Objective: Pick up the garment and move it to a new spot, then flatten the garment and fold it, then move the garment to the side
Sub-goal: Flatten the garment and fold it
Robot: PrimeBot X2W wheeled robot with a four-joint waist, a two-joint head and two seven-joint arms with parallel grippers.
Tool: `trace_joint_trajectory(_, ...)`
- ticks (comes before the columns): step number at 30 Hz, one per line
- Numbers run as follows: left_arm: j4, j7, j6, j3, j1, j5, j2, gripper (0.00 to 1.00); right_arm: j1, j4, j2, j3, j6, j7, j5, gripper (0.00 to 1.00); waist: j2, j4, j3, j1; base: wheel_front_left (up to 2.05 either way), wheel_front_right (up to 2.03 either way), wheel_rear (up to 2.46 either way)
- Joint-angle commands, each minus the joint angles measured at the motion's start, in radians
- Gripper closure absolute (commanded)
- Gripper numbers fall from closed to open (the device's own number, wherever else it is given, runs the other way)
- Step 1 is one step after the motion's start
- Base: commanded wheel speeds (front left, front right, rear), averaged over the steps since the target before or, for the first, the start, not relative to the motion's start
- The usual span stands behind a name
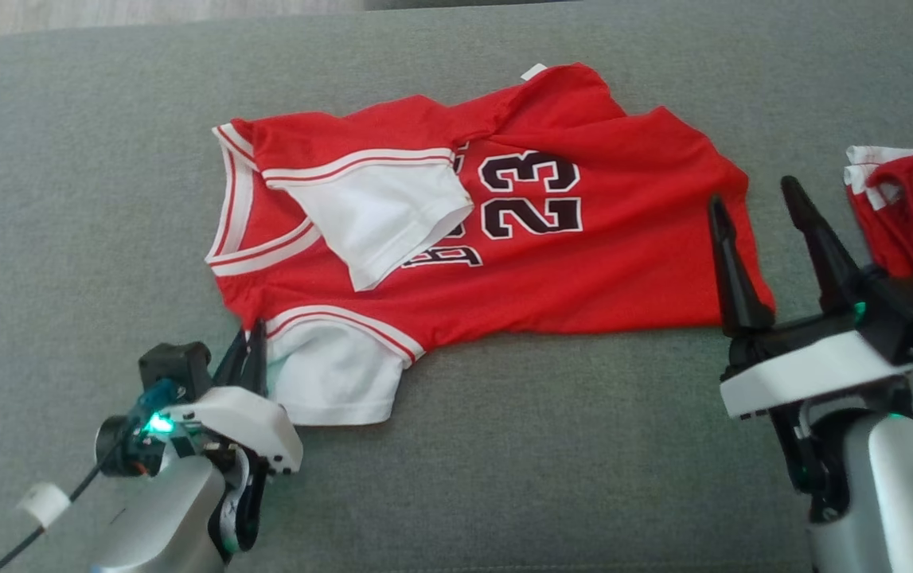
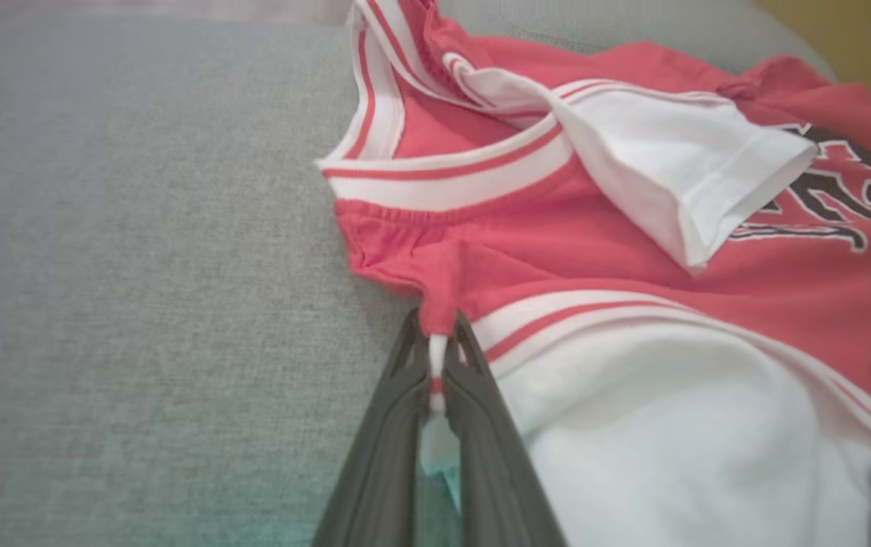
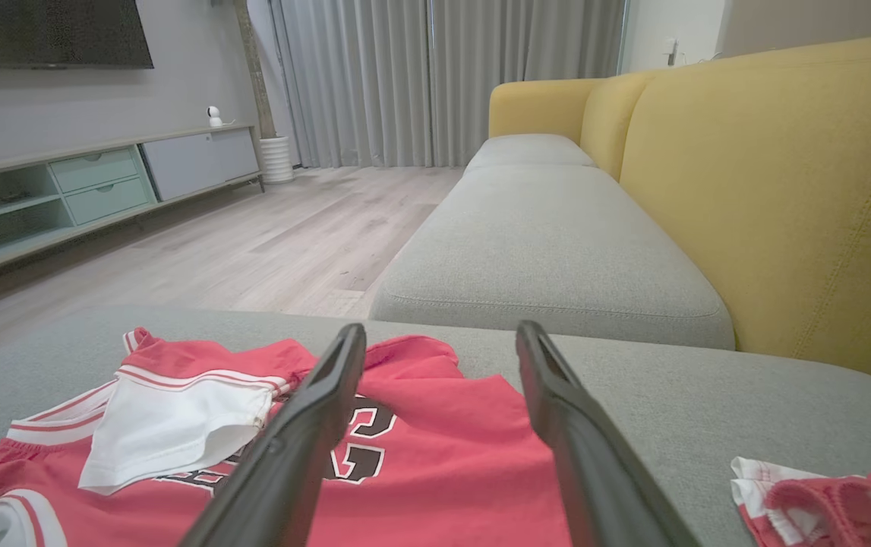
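Living room setup: wood floor point(image 3: 291, 243), grey curtains point(image 3: 435, 76), and a big sofa with a yellow backrest point(image 3: 784, 190) and a wide grey seat cushion point(image 1: 504, 446) that serves as the work surface. Spread across the middle of that cushion, lying sideways to the robot, is the red number 23 jersey point(image 1: 583, 270). It's not flat. The far edge is folded over on itself, and one white sleeve point(image 1: 380, 215) has flopped across the chest and covers part of the lettering. The other white sleeve point(image 1: 329, 374) sticks out toward the robot. A second bunched red-and-white garment point(image 1: 910, 215) sits off at the right edge, apart from the jersey.

The right gripper point(image 1: 753, 195) hangs with its fingers spread wide and nothing in them, above the hem end of the jersey. The left gripper point(image 1: 253, 338) is pinched shut on a little tuck of red fabric and white trim right where the near sleeve meets the shoulder point(image 2: 435, 334).

My read is that this is the grab at the very start of a lift or a pull-out, with only one corner secured. Next, I'd guess the right claw has to drop onto the near hem corner and close, so both ends come up together and the jersey doesn't bunch up. That flopped sleeve will need sorting before any fold.
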Motion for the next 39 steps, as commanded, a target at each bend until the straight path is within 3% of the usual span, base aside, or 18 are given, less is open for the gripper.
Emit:
trace_joint_trajectory(1, -0.026, -0.029, 0.007, 0.036, -0.048, 0.013, 0.025, 1.0, -0.001, -0.046, 0.011, 0.015, 0.007, 0.003, 0.0, 0.0, 0.0, 0.006, -0.002, -0.0001, 0.0, 0.0, 0.0)
trace_joint_trajectory(6, -0.084, -0.09, 0.064, 0.055, -0.056, 0.065, 0.077, 1.0, 0.023, -0.067, 0.017, 0.004, 0.007, 0.0, 0.002, 0.0, 0.0, 0.019, -0.007, -0.0001, 0.0, 0.0, 0.0)
trace_joint_trajectory(12, -0.166, -0.076, 0.107, 0.062, -0.063, 0.09, 0.121, 1.0, 0.03, -0.076, 0.021, 0.012, 0.007, -0.005, 0.006, 0.0, 0.0, 0.009, 0.006, -0.0001, 0.0, 0.0, 0.0)
trace_joint_trajectory(23, -0.069, -0.097, 0.073, 0.04, -0.149, 0.109, 0.069, 1.0, 0.036, -0.057, 0.022, 0.023, 0.007, -0.02, 0.007, 0.0, 0.0, -0.031, 0.006, -0.0001, 0.0, 0.0, 0.0)
trace_joint_trajectory(24, -0.046, -0.088, 0.067, 0.035, -0.152, 0.107, 0.066, 0.91, 0.039, -0.055, 0.022, 0.024, 0.007, -0.021, 0.008, 0.0, 0.0, -0.033, 0.004, -0.0001, 0.0, 0.0, 0.0)
trace_joint_trajectory(25, -0.027, -0.087, 0.061, 0.033, -0.155, 0.105, 0.064, 0.59, 0.041, -0.052, 0.022, 0.025, 0.007, -0.023, 0.01, 0.0, 0.0, -0.035, 0.002, -0.0001, 0.0, 0.0, 0.0)
trace_joint_trajectory(26, -0.013, -0.09, 0.056, 0.034, -0.157, 0.102, 0.061, 0.13, 0.043, -0.05, 0.022, 0.025, 0.007, -0.024, 0.011, 0.0, 0.0, -0.037, -0.001, -0.0001, 0.0, 0.0, 0.0)
trace_joint_trajectory(27, -0.002, -0.095, 0.052, 0.036, -0.156, 0.098, 0.057, 0.0, 0.045, -0.047, 0.022, 0.024, 0.007, -0.025, 0.013, 0.0, 0.0, -0.037, -0.004, -0.0001, 0.0, 0.0, 0.0)
trace_joint_trajectory(33, -0.006, -0.129, 0.031, 0.055, -0.11, 0.083, 0.053, 0.0, 0.08, -0.034, 0.022, 0.002, 0.007, -0.042, 0.025, 0.0, 0.0, -0.012, -0.041, -0.0001, 0.0, 0.0, 0.0)
trace_joint_trajectory(39, -0.11, -0.144, 0.025, 0.063, -0.011, 0.091, 0.06, 0.0, 0.139, -0.016, 0.022, -0.038, 0.007, -0.073, -0.006, 0.0, 0.0, 0.028, -0.112, -0.0001, 0.0, 0.0, 0.0)
